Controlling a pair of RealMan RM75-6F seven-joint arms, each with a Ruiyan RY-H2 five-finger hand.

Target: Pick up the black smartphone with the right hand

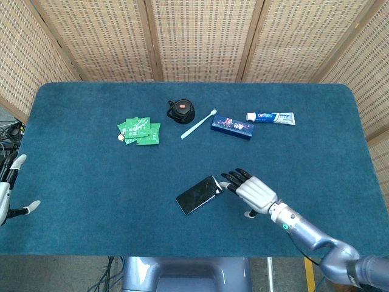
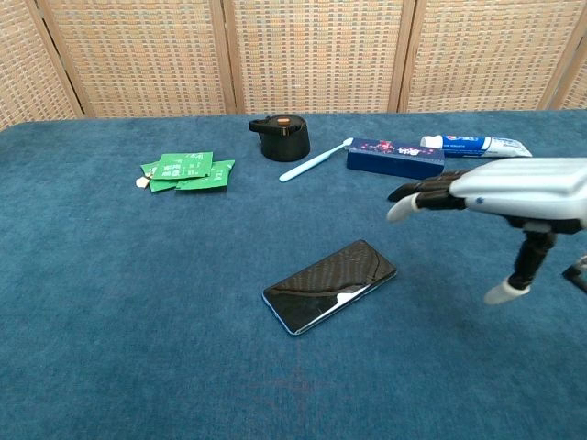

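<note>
The reach is in hand: the right hand is held above the surface, fingers spread and empty, just beside the black smartphone, which lies flat near the front edge's middle. Lowering and closing are called for next.

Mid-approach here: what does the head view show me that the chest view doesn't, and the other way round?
Only the head view shows the left hand, open at the table's left edge, the right forearm, and the whole table outline. Only the chest view shows height: the right hand hovers above the cloth, palm down, thumb hanging, with a clear gap to the black smartphone. Both show the phone flat on the cloth, the open right hand beside it, and the green packets, black lid, toothbrush, blue box and toothpaste behind.
</note>
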